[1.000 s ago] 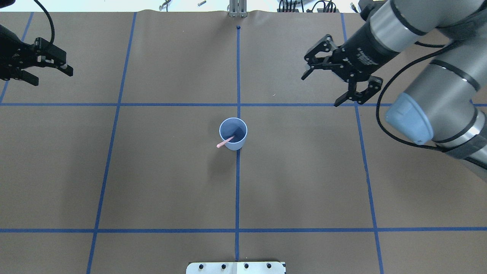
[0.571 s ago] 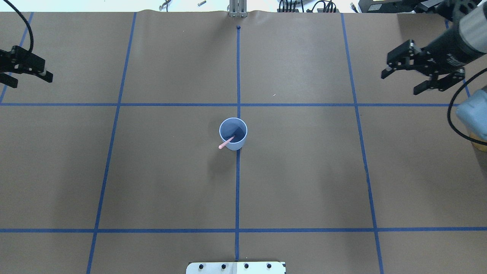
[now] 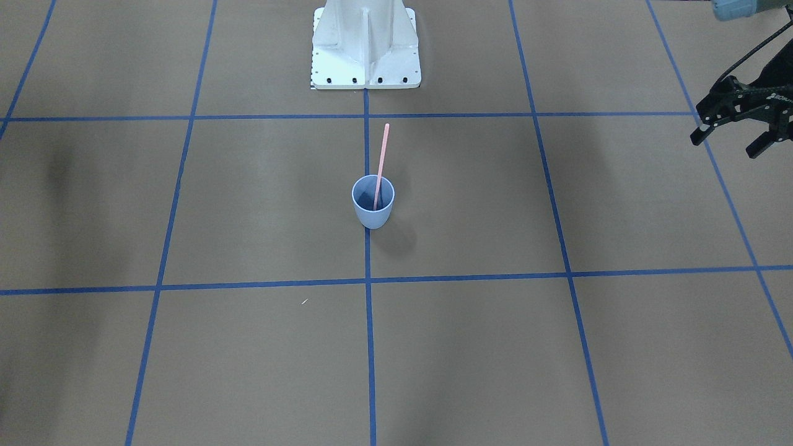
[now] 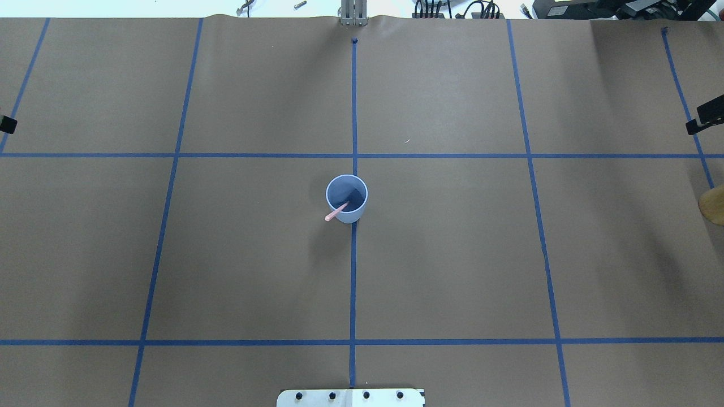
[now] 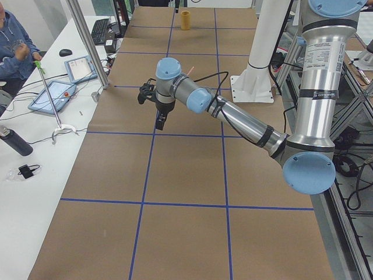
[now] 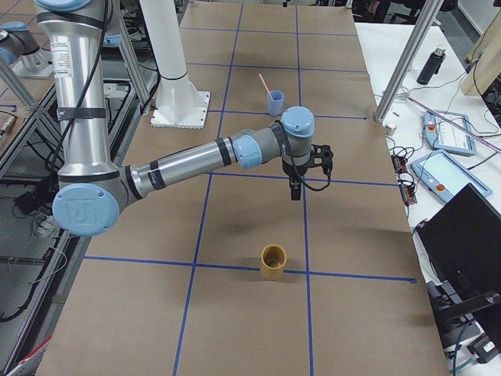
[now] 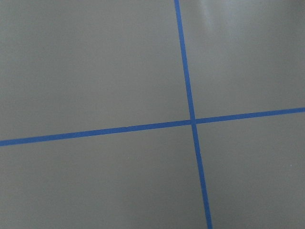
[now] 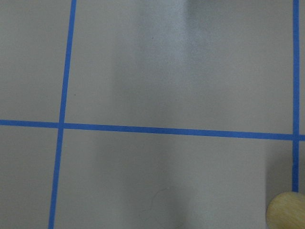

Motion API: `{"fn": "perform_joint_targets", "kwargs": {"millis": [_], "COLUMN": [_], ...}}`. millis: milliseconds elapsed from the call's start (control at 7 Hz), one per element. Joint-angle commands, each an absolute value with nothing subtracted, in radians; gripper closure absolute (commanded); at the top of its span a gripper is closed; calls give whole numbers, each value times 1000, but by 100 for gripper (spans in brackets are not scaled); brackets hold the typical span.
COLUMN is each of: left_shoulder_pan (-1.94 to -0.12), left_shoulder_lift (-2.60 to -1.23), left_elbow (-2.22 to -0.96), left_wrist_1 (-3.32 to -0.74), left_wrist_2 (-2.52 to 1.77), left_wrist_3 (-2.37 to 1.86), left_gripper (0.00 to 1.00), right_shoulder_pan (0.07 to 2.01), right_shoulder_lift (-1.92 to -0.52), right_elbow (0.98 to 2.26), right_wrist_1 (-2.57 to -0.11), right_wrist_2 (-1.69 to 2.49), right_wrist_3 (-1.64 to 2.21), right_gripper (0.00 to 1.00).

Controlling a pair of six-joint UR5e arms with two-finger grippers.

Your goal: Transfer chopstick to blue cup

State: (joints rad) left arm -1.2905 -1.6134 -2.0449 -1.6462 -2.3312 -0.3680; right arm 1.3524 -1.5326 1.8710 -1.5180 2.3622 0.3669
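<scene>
Chopstick (image 3: 382,155) leans in blue cup (image 3: 372,217); transfer looks done. We park arms wide, avoid cup. L gripper (image 3: 723,146) open, empty; R gripper (image 4: 706,118) open, empty.

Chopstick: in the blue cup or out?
In: the chopstick stands with its lower end inside the upright blue cup, leaning on the rim.

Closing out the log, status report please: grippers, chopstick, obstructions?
Left gripper open, empty; right gripper open, empty. Chopstick stands leaning inside blue cup. Yellow cup far aside, not in the way.
</scene>
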Motion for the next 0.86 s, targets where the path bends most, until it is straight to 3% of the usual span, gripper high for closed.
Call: {"fn": "perform_joint_targets", "kwargs": {"millis": [0, 429, 714], "left_shoulder_pan": [-1302, -1301, -1371], "left_shoulder_lift": [-1592, -1562, -1574], "left_elbow": [-2045, -2019, -1918], "left_wrist_1": [-1649, -1646, -1632], "left_wrist_2": [-2272, -2276, -2293], "left_wrist_3": [-269, -270, -256], "left_gripper": [2, 2, 2], "right_shoulder_pan": [1365, 1374, 1397], "right_shoulder_lift": [-1531, -1537, -1539], "right_elbow": [1855, 1766, 1766], "right_wrist_1": [-1505, -1396, -1397], "right_wrist_2": [2356, 2338, 2353], "right_wrist_3": [321, 302, 298], "right_gripper": [0, 0, 0]}}
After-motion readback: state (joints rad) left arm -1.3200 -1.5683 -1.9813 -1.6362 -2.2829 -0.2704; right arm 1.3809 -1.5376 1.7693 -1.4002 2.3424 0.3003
